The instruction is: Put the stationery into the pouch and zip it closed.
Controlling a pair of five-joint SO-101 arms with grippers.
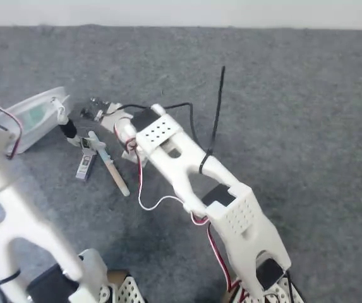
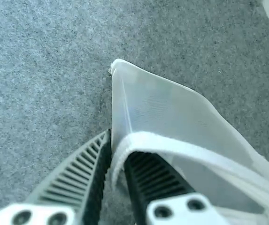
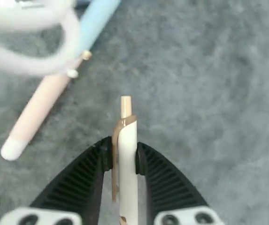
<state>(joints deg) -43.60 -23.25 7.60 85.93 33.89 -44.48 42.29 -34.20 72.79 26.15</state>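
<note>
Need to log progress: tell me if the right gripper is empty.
No, the right gripper is shut on a white pen that sticks out past its tips.

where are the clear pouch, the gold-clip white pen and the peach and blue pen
see-through white plastic pouch (image 2: 172,112), left wrist view, side wall
white pen with gold clip (image 3: 128,154), right wrist view, white barrel beside the clip
peach and blue pen (image 3: 43,105), right wrist view, peach half
</note>
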